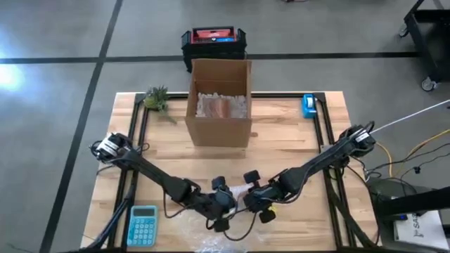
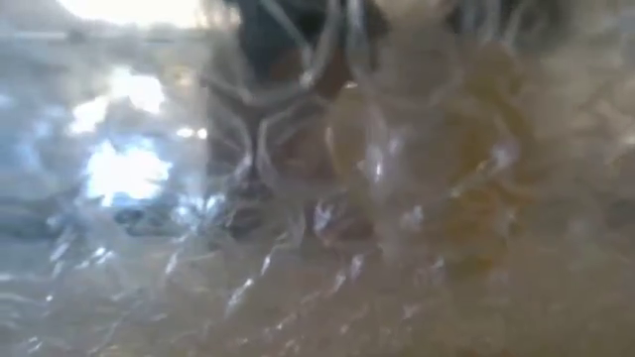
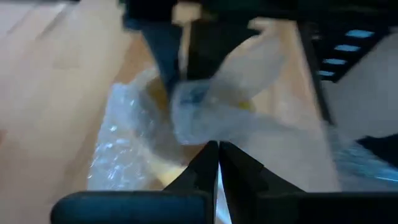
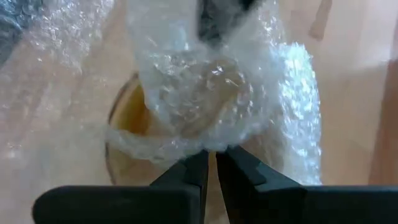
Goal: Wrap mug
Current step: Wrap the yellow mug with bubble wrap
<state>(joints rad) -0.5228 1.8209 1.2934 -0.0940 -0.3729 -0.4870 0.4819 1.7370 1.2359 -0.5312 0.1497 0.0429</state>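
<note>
At the front middle of the wooden desk [image 1: 281, 140], both arms are meeting over the yellow mug [image 4: 127, 124], which is lying half covered in bubble wrap [image 4: 205, 93]. The left claw [image 3: 217, 152] is clenched on a fold of the wrap, and the right claw [image 4: 211, 163] is pinching its edge too. A cardboard box [image 1: 219, 102] is standing behind them.

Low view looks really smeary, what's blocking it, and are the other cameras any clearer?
Low view: bubble wrap fills the lens, glinting and out of focus. Left wrist view: motion-blurred, wrap bunched past the left gripper. Right wrist view: clearer, wrap glare over the yellowish mug beyond the right gripper. High view: clear overall.
</note>
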